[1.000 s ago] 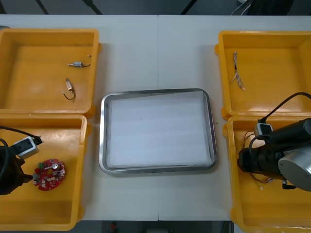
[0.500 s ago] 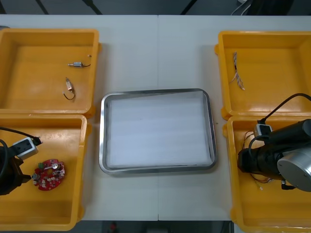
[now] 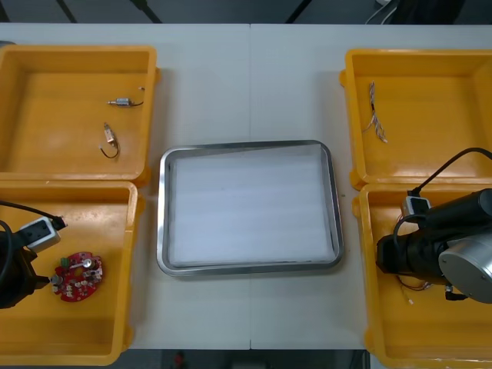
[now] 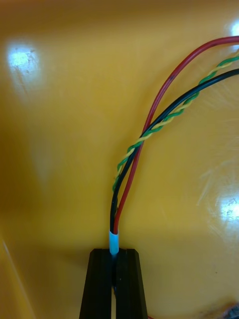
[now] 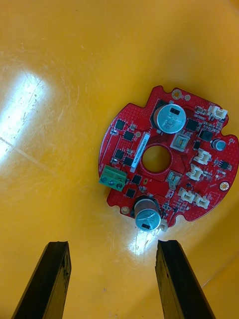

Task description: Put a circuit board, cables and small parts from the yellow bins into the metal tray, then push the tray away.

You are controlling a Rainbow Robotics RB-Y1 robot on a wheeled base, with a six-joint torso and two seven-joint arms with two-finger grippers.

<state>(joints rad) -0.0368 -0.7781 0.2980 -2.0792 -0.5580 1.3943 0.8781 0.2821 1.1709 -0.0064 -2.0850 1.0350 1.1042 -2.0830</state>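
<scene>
The left hand [image 3: 52, 282] is low in the near left bin [image 3: 115, 323], just beside the round red circuit board [image 3: 78, 276], which lies flat on the bin's floor. In the left wrist view its two black fingers [image 5: 52, 281] stand wide apart, released and holding nothing. The board lies a little beyond their tips and touches neither, and its green connector is on the edge nearer the fingers. The right hand [image 4: 115, 279] is clenched on a bundle of cables [image 4: 144, 134]. Its fingers are pressed almost together on the white sleeve [image 4: 114, 243] at the bundle's end, and from there one red, one black and one twisted green and yellow strand rise and curve away over the orange floor. From above, the right arm reaches into the near right bin [image 3: 419, 334], close to the wall that faces the tray. The fingertips seem to be tucked under the wrist there, so their exact spot on the floor is hard to tell. The tray [image 3: 162, 215] sits in the middle of the tabletop [image 3: 250, 84] between the four bins, white inside with a shiny rim. The far left bin [image 3: 31, 115] holds two small metal parts [image 3: 121, 101], lying apart from each other. The far right bin [image 3: 446, 115] holds a thin pale cable [image 3: 375, 115] near its inner wall.
</scene>
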